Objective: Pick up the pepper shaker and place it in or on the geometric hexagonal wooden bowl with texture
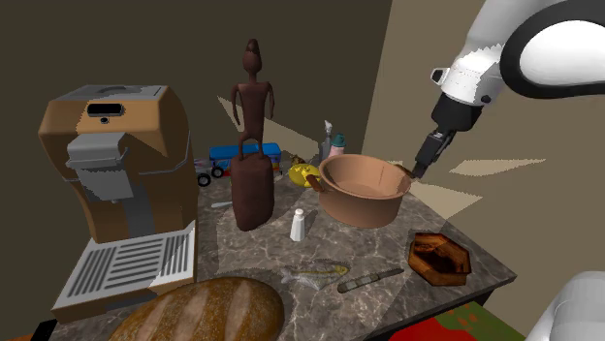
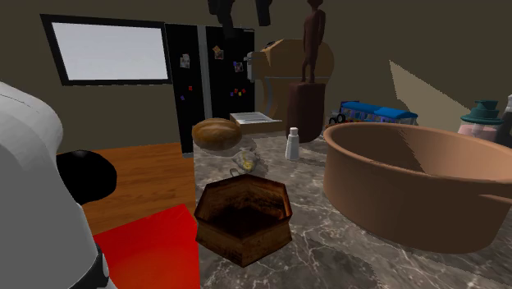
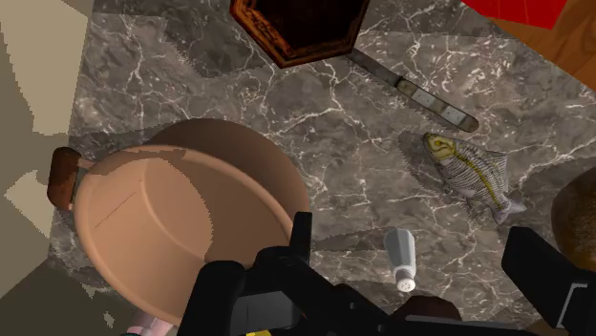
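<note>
Where the dark grey marbled counter [image 1: 388, 242] comes nearest in the shoulder view, a large round brown bread loaf [image 1: 199, 310] lies at its edge. Just beside it is the white slatted drip tray [image 1: 126, 266] of a tan and grey coffee machine [image 1: 116, 145]. Next in: a small striped grey and yellow fish [image 1: 315, 276] and a flat grey table knife [image 1: 370, 281], lying near each other. At the corner on that view's right: a dark brown hexagonal wooden bowl [image 1: 438, 257], upright, well apart from the shaker. Mid-counter: a small white pepper shaker [image 1: 299, 226], upright on the counter, just beside the base of a tall dark brown carved wooden figure [image 1: 254, 145] and near a large terracotta-coloured round pot [image 1: 364, 189] with side handles. Black two-finger tool [image 1: 424, 160]: hangs in the air by the pot's rim on the shoulder view's right, holding nothing. In the wrist view its fingers [image 3: 302, 239] stand wide apart, with the shaker on the counter below between them, untouched. Farthest back, by the wall: a blue toy bus [image 1: 242, 153], a small yellow object [image 1: 302, 174] and a teal-lidded jar [image 1: 334, 147].
</note>
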